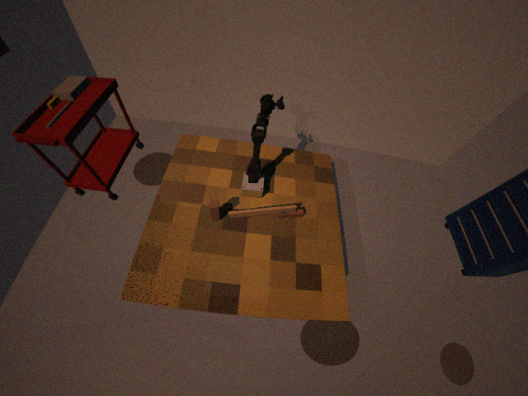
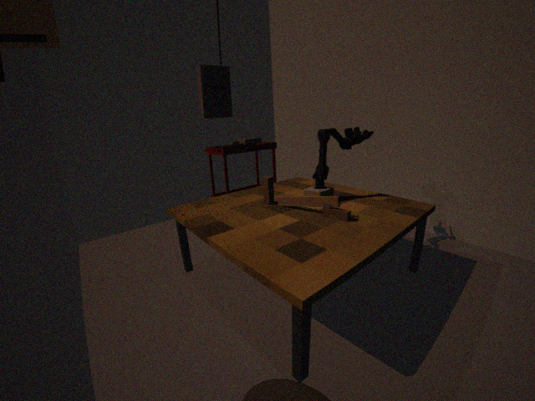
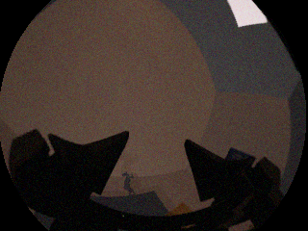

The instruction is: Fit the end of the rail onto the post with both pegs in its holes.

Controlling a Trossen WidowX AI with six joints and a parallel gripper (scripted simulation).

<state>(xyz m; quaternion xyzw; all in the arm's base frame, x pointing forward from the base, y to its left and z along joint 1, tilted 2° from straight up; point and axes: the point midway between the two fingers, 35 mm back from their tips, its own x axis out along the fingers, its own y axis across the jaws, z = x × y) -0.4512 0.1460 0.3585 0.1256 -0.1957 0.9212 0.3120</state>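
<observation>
The wooden rail (image 1: 260, 211) (image 2: 304, 201) lies slantwise. Its far end is at the low footboard block (image 1: 290, 214) (image 2: 341, 213), and its near end is low in front of the short upright post (image 1: 223, 210) (image 2: 268, 190). Rail and post look touching in the top view. The pegs, the holes and the exact fit in the bracket are too dark and small to make out. My gripper (image 1: 281, 102) (image 2: 367, 134) (image 3: 158, 139) is open and empty, raised high above the table and away from the rail. The wrist view shows neither rail nor post between the fingers.
The arm's pale base (image 1: 252, 186) (image 2: 318, 190) stands on the checkered table (image 1: 256, 272) (image 2: 276, 254), close behind the rail. A red cart (image 1: 102, 157) (image 2: 242, 149) stands beyond the table. A blue slatted object (image 1: 490, 238) is off to the right in the top view.
</observation>
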